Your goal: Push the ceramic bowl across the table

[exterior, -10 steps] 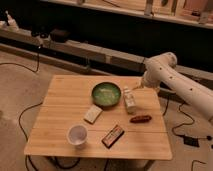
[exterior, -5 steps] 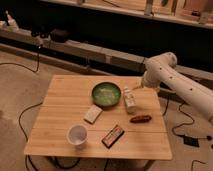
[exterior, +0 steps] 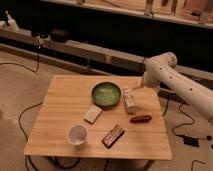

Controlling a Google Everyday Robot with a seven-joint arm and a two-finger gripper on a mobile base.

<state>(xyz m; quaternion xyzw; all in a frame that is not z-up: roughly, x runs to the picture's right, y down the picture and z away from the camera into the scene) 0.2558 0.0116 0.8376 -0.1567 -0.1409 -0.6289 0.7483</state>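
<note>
The ceramic bowl (exterior: 106, 95) is round, shallow and green with a dark rim. It sits on the light wooden table (exterior: 65, 100), right of centre toward the far edge. My white arm (exterior: 165, 75) reaches in from the right. My gripper (exterior: 136, 89) is well above the table's far right part, just right of the bowl and behind a small white bottle (exterior: 130, 100). It is apart from the bowl's rim.
Right of the bowl stands the white bottle, with a brown oblong item (exterior: 140, 119) in front of it. A white packet (exterior: 93, 114), a white cup (exterior: 77, 135) and a dark snack bar (exterior: 113, 136) lie nearer the front. Cables run on the floor (exterior: 22, 120).
</note>
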